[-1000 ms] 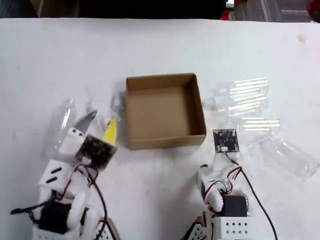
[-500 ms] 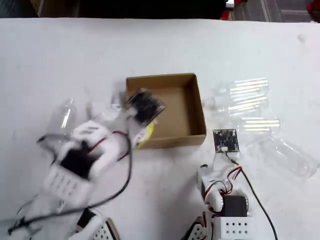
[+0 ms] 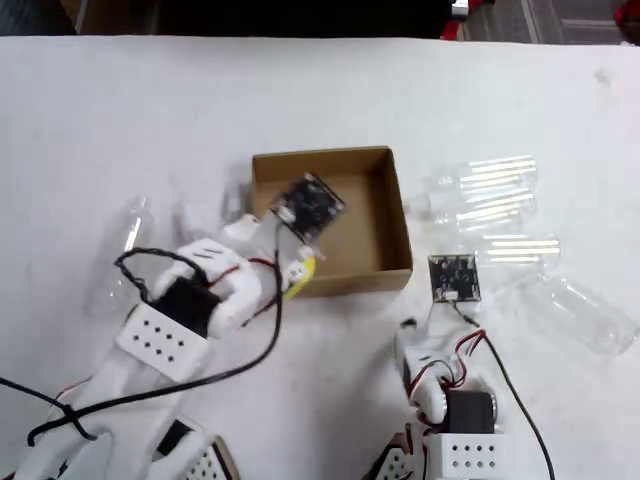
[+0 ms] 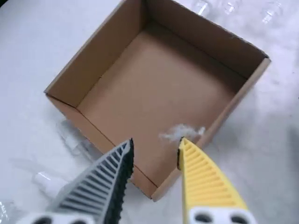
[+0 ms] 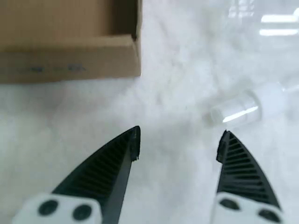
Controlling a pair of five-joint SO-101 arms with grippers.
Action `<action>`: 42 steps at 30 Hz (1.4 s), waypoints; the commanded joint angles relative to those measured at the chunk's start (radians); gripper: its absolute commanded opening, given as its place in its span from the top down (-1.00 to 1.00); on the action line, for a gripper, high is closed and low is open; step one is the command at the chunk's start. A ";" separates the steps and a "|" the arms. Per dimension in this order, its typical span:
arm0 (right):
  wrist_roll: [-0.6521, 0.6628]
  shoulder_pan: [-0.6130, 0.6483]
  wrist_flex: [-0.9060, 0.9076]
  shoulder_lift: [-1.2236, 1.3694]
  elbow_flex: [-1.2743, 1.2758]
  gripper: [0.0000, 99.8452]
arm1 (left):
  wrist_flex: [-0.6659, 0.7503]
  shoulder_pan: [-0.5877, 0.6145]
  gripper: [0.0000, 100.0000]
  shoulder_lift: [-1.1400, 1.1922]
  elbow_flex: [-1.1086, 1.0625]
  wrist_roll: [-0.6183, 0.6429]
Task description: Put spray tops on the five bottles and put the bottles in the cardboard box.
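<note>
The cardboard box [image 3: 385, 200] stands open in the middle of the table, its brown floor [image 4: 154, 88] in view. My left gripper [image 4: 156, 144] hovers open over the box's front-left corner, grey and yellow fingers apart. A small pale blur [image 4: 181, 133] sits by the yellow fingertip; I cannot tell what it is. Several clear bottles [image 3: 490, 200] lie right of the box, and one more bottle [image 3: 125, 235] lies left of it. My right gripper [image 5: 180, 135] is open low over the table, with a capped bottle neck [image 5: 247, 108] just beyond its fingers.
Small clear spray tops [image 4: 70, 140] lie on the table left of the box. The left arm's body and cables [image 3: 170, 320] stretch across the front left. Another bottle [image 3: 585, 312] lies at the far right. The box's corner [image 5: 133, 51] is close ahead of the right gripper.
The left arm has swung from the table left of the box, up and rightwards over the box's front-left corner. The right arm has stayed put.
</note>
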State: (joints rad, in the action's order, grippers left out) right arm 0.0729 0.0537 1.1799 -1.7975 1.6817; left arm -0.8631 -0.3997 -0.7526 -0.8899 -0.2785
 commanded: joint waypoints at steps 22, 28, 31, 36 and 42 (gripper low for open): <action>0.201 -0.363 -0.432 -0.001 0.008 0.51 | 0.153 0.084 0.70 -0.007 -0.091 0.044; 0.230 -0.455 -0.498 -0.001 0.000 0.51 | 0.161 0.091 0.70 -0.007 -0.094 0.044; 0.367 -0.435 -0.472 0.013 -0.071 0.51 | 0.158 0.091 0.70 -0.007 -0.094 0.044; 0.522 -0.417 -0.283 0.151 -0.304 0.51 | 0.157 0.091 0.70 -0.007 -0.095 0.043; 0.812 -0.466 -0.145 0.615 -0.631 0.51 | 0.155 0.091 0.70 -0.002 -0.095 0.043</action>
State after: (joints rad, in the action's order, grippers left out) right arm 0.7020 -0.3728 0.9636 -1.4845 1.2904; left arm -0.7265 -0.3061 -0.7526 -0.9897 -0.2478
